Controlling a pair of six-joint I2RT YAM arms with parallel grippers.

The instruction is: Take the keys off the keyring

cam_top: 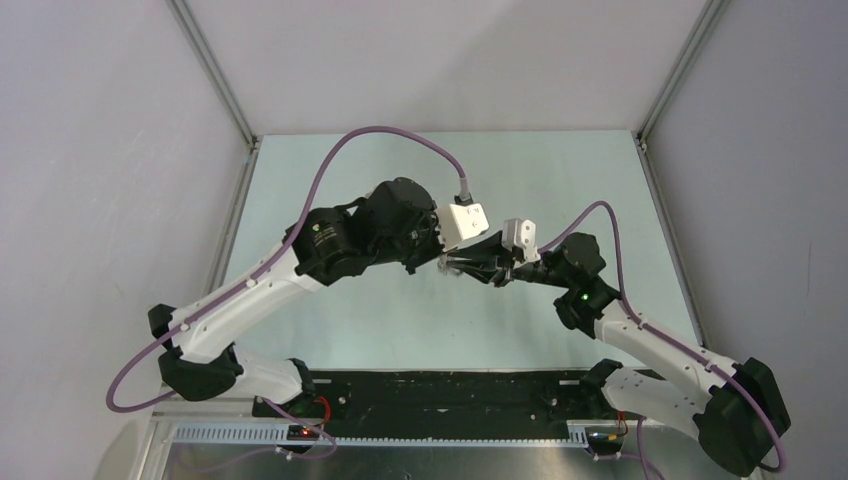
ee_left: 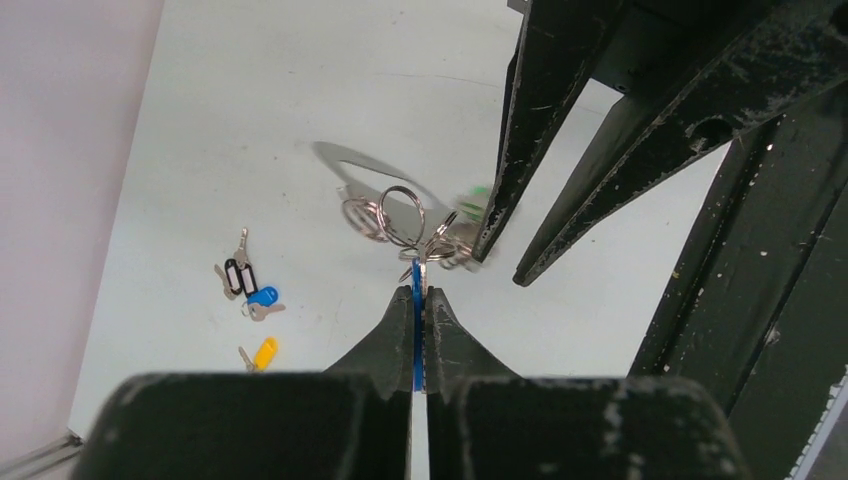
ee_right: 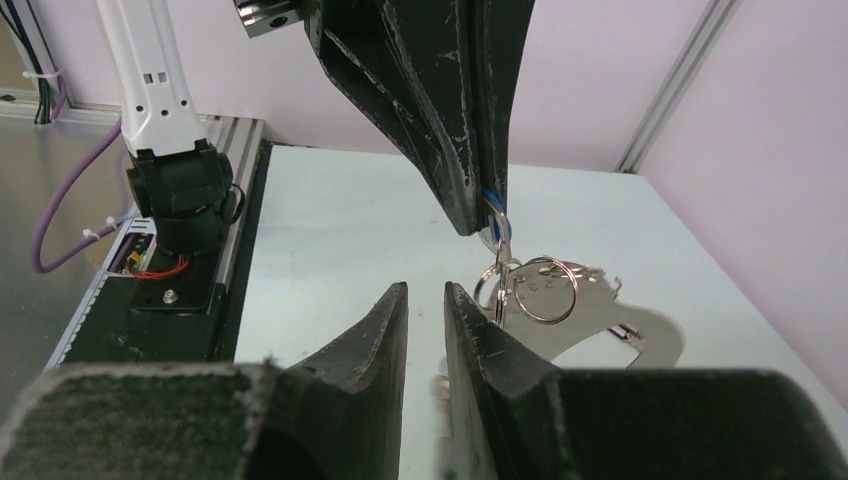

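Observation:
My left gripper [ee_left: 419, 292] is shut on the blue head of a key [ee_left: 417, 330] and holds it above the table. That key hangs in a cluster of silver split rings [ee_left: 400, 215] on the pale metal keyring [ee_right: 600, 305], which hangs with them. My right gripper [ee_right: 425, 290] has its jaws a narrow gap apart, with its tips beside the rings [ee_right: 545, 290]. A blurred green key head [ee_left: 478, 200] shows by one right finger [ee_left: 500, 180]. Four loose keys lie on the table: two black-tagged [ee_left: 238, 275], one blue [ee_left: 262, 297] and one yellow [ee_left: 264, 352].
Both grippers meet over the middle of the pale table [cam_top: 400, 320]. The left arm's base [ee_right: 180, 200] and a black rail [cam_top: 450, 390] line the near edge. Enclosure walls and metal posts [cam_top: 215, 70] surround the table.

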